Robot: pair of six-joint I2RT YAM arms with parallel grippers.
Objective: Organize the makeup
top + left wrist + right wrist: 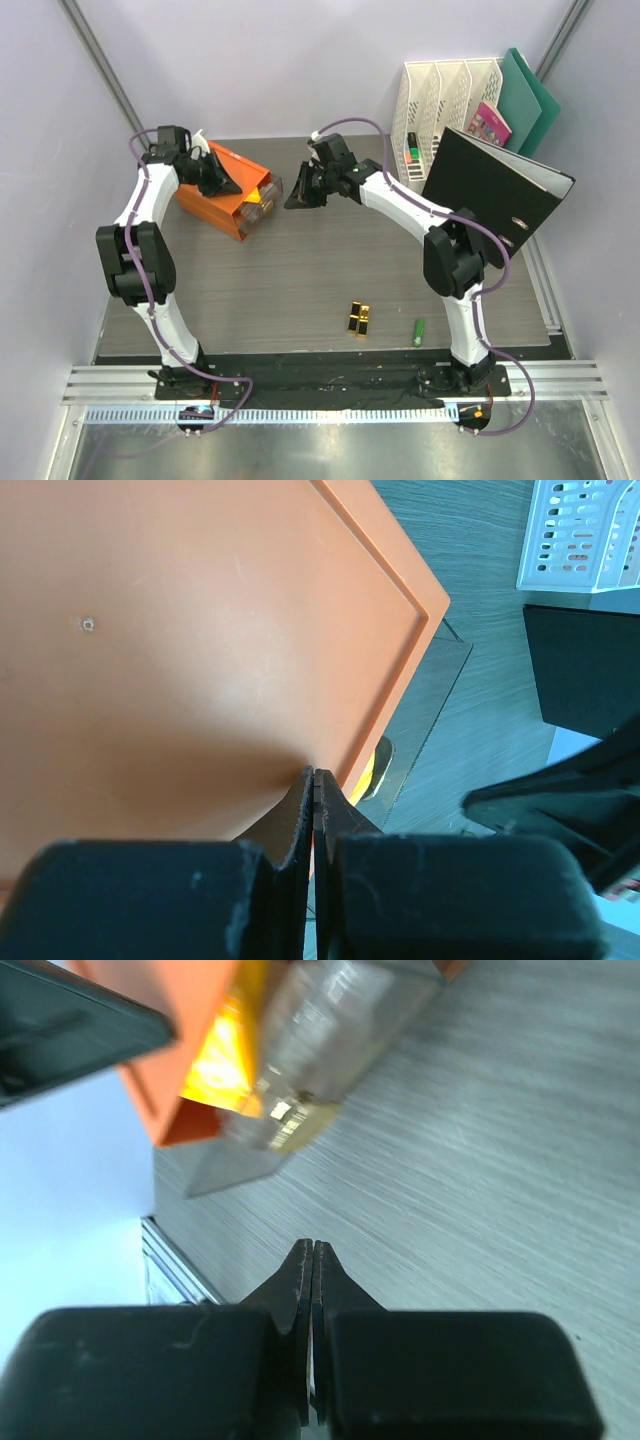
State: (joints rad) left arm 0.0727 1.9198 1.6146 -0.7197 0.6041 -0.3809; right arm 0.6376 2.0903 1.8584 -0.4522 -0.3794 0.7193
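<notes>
Two black-gold lipsticks (358, 318) and a small green tube (419, 331) lie near the table's front edge. An orange box (215, 190) stands at the back left with its clear drawer (265, 200) pulled out. An orange-yellow tube (225, 1060) and a gold-topped item (295, 1120) lie in the drawer (330, 1040). My left gripper (222, 183) is shut and empty, tips against the box's orange top (200, 630) near its edge (315, 772). My right gripper (298, 195) is shut and empty, just in front of the drawer, above the table (313, 1245).
A white file rack (440, 100) stands at the back right with green folders (525, 95) and a pink booklet (490, 122). A black binder (495, 190) leans in front of it, beside my right arm. Walls close in on both sides.
</notes>
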